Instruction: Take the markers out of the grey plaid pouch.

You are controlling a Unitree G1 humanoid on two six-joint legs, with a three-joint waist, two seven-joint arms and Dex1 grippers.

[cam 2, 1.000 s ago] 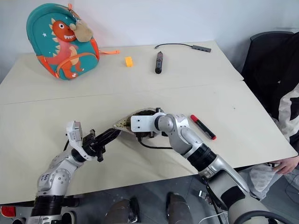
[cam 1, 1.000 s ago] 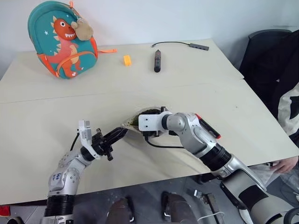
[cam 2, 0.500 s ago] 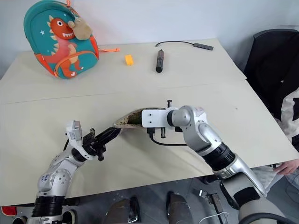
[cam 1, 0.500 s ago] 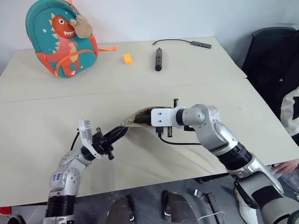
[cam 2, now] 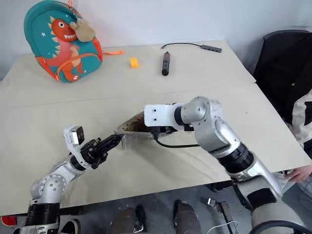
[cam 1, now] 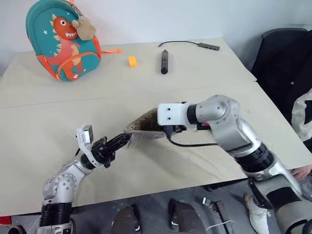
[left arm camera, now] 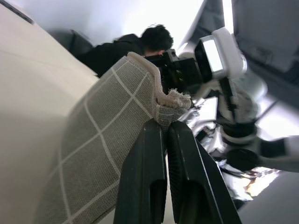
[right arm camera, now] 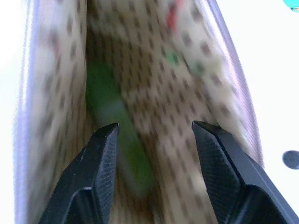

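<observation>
The grey plaid pouch is lifted at a tilt above the middle of the table, its mouth facing my right arm. My left gripper is shut on the pouch's frayed corner edge and holds it up from the left. At the pouch's mouth my right gripper stands open, looking into the spotted lining. A bright green marker lies inside the pouch between the two fingers, untouched. In the eye views the white wrist block hides the right gripper's fingers.
A teal dinosaur backpack stands at the back left. An orange block, a black stick device and a cable with an adapter lie at the back. A person's hand rests at the table's right edge.
My right gripper has risen and drawn back from deep inside the pouch, and its fingers have opened. The pouch's mouth end has come up with it. My left gripper has rolled and kept its grip.
</observation>
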